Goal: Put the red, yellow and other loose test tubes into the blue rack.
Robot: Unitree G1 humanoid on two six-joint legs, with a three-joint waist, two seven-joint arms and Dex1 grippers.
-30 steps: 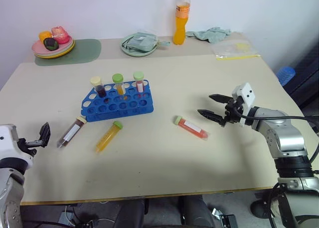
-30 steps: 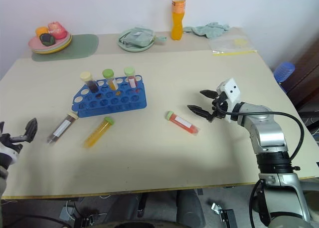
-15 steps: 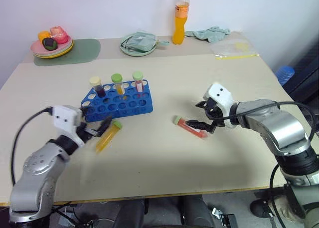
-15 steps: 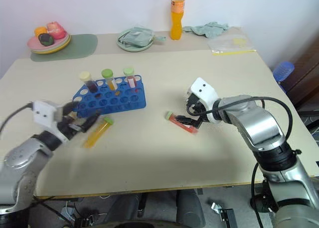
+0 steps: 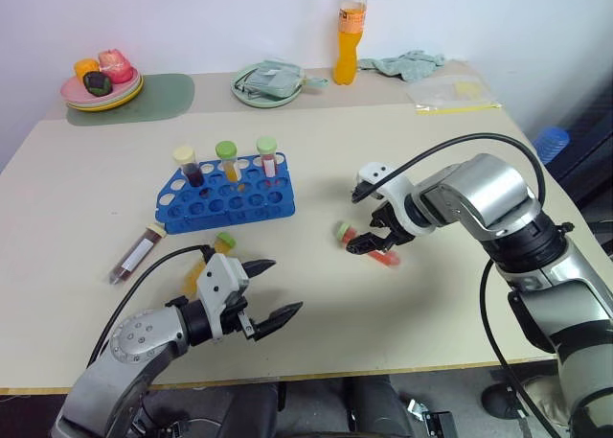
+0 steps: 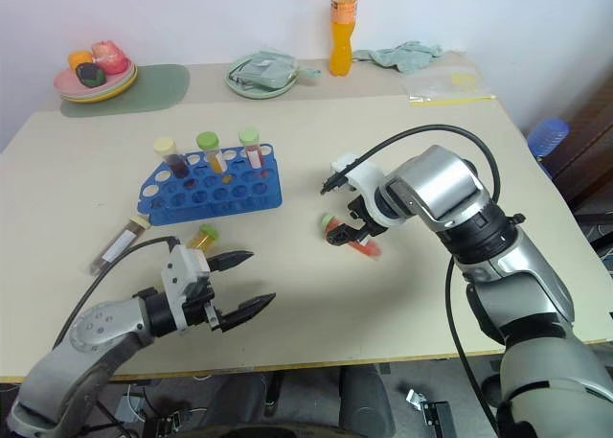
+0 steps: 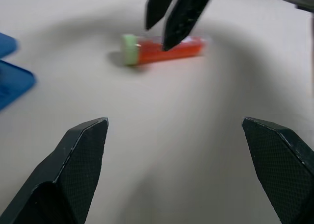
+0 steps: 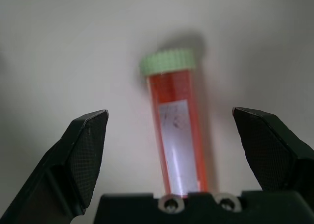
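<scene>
right gripper [image 5: 369, 243] points down over the red tube [image 5: 368, 246], fingers spread wide, tube lying flat on the table [image 5: 431, 170] between them, green cap toward the left; no pinch visible. left gripper [image 5: 268, 291] spread wide too, near edge of the table, empty, aimed right toward the red tube but well apart from it. yellow tube [image 5: 207, 262] lies just behind the left gripper, near the blue rack [image 5: 230, 200]. maroon tube [image 5: 137, 254] lies left of the yellow one. rack already has three tubes standing.
</scene>
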